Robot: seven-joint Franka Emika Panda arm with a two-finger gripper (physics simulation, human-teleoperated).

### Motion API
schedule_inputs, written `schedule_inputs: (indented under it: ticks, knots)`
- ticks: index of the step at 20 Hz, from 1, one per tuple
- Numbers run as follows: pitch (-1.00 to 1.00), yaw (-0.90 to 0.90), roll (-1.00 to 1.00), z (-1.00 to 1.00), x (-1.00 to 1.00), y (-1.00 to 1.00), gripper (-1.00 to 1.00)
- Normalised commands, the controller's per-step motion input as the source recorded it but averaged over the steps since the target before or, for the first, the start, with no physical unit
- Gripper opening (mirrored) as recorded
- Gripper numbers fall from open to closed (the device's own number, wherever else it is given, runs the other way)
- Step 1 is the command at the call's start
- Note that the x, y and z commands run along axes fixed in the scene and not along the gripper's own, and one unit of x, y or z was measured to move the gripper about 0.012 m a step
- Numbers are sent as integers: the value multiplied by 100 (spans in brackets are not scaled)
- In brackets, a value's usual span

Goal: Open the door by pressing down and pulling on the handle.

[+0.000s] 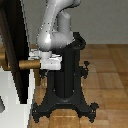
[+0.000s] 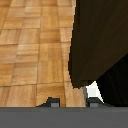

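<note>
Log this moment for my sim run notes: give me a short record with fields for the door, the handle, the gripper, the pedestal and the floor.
door: tall dark panel at the exterior view's left, seen nearly edge-on
handle: tan-brown lever projecting from the door toward the arm
gripper: white, at the handle's free end; whether the fingers are closed on it cannot be told
pedestal: black stand behind the gripper, splayed feet on the floor
floor: light wood planks
task state: no grasp confirmed
</note>
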Motion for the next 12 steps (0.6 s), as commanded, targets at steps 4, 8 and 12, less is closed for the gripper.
schedule_inputs:
  ticks: [4,8,12]
  knots:
    - [0,0,0,0,0,100,-100]
    - [0,0,0,0,0,100,-100]
    - [0,0,0,0,0,100,-100]
